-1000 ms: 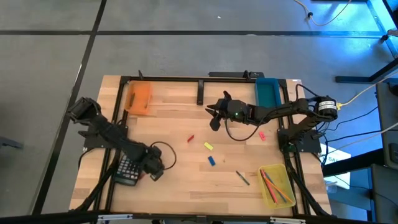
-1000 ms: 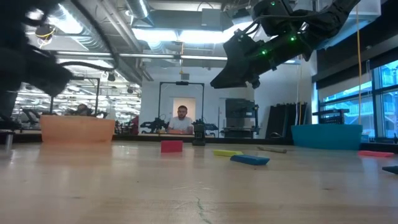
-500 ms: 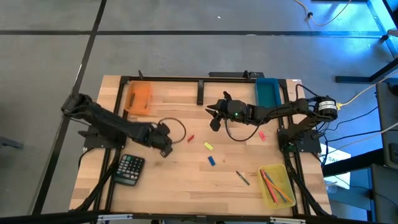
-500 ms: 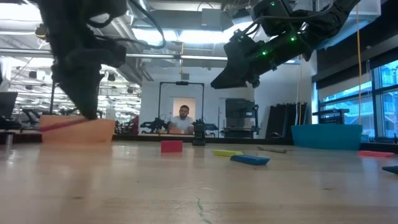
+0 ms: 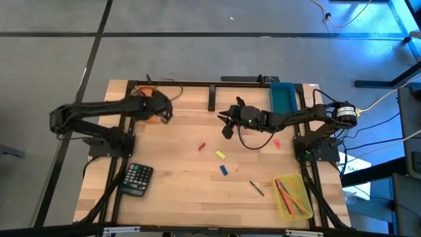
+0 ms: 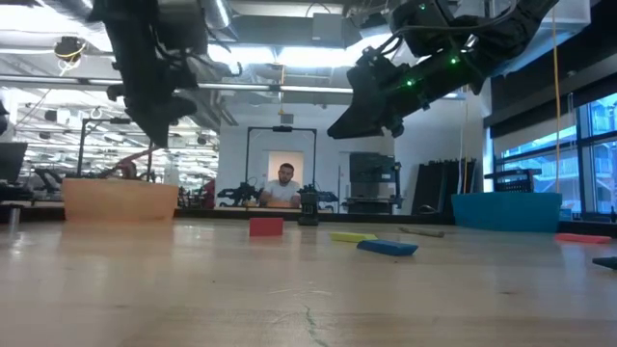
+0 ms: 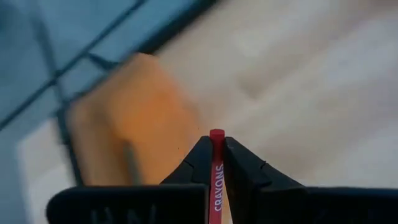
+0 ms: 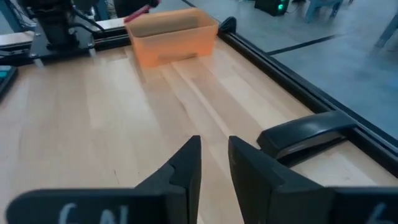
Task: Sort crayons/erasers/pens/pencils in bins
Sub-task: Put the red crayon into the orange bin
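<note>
Left gripper (image 7: 217, 163) is pinching a slim red crayon (image 7: 216, 180) (labelled along its side) above the shallow orange plastic bin (image 5: 146, 104), seemingly over its rim; right gripper (image 8: 214, 163) is hanging slightly parted, empty, mid-table.

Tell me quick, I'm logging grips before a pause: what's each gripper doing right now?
Left gripper: shut on a red crayon, above the orange bin.
Right gripper: open, holding nothing, hovering over the table.

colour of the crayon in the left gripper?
Red, with white lettering; the left gripper is shut on the crayon. Best seen in the left wrist view.
</note>
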